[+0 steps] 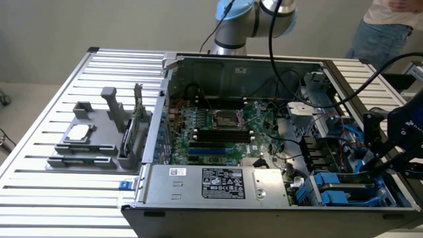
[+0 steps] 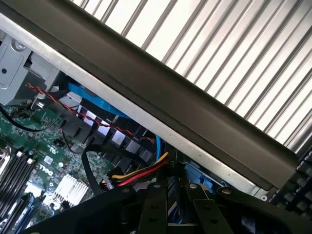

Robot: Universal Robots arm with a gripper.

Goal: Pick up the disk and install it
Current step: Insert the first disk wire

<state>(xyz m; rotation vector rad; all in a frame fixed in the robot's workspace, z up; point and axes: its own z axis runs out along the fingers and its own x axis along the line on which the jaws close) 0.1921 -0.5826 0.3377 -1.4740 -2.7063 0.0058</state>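
Note:
The disk (image 1: 348,191), silver-grey in a blue carrier, sits low in the drive bay at the near corner of the open computer case (image 1: 218,74), on the exterior view's right. My black gripper (image 1: 369,168) reaches down onto it from above. In the wrist view the two black fingers (image 2: 155,209) stand close together, with a strip of the blue carrier (image 2: 201,179) between and just past them. The gripper (image 2: 178,195) looks shut on the disk's edge. Most of the disk is hidden by the fingers and the case wall.
A grey power supply box (image 1: 221,183) with a label fills the case's near side. The motherboard (image 1: 218,129) and loose cables (image 2: 141,173) lie beside the bay. A grey fixture (image 1: 92,139) holding a small silver chip stands on the slatted table (image 1: 39,198). A person stands at the far right.

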